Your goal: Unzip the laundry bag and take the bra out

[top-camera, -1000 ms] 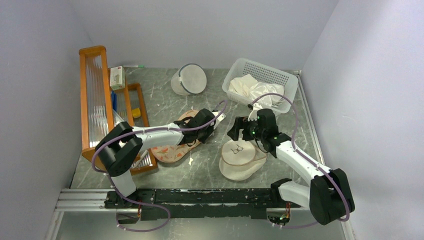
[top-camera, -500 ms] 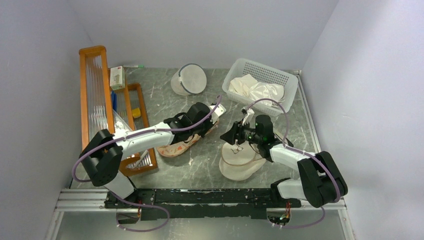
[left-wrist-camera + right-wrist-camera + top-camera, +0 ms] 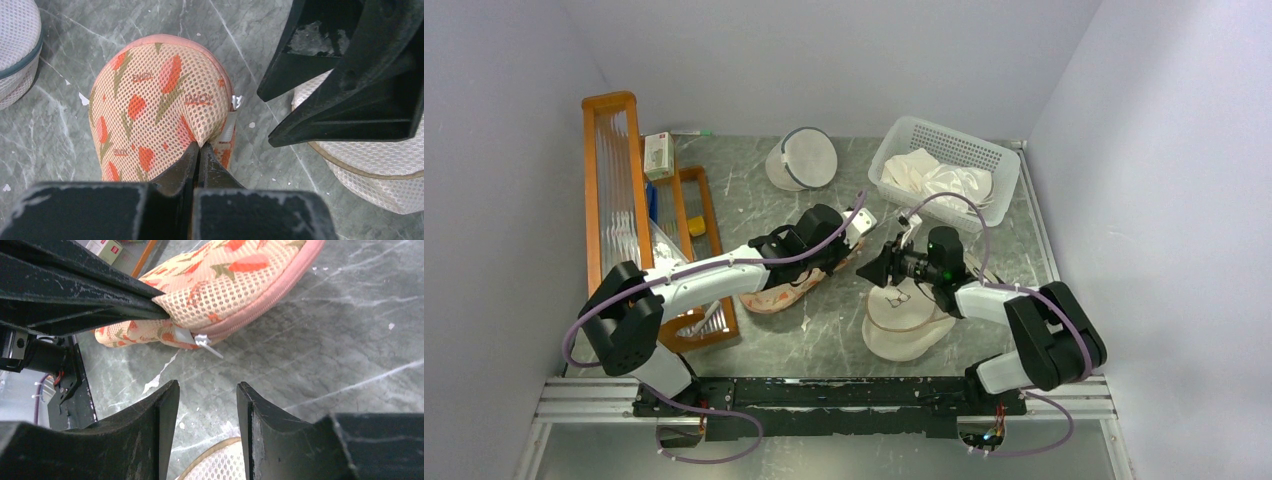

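Observation:
The peach laundry bag [image 3: 150, 100] with red-orange print and pink trim lies on the table, also in the top view [image 3: 774, 293] and the right wrist view [image 3: 235, 280]. My left gripper [image 3: 199, 146] is shut, pinching a fold of its mesh fabric near the zipper edge. A small white zipper pull [image 3: 202, 341] sticks out from the pink edge. My right gripper [image 3: 207, 390] is open and empty, low over the table, a short way in front of that pull; it shows in the top view [image 3: 871, 268]. The zipper is closed. The bra is hidden.
A round cream pouch [image 3: 904, 318] lies under my right arm. A white mesh dome bag [image 3: 802, 160] sits at the back. A white basket [image 3: 894, 150] with white cloth is at back right. A wooden rack [image 3: 614, 190] runs along the left.

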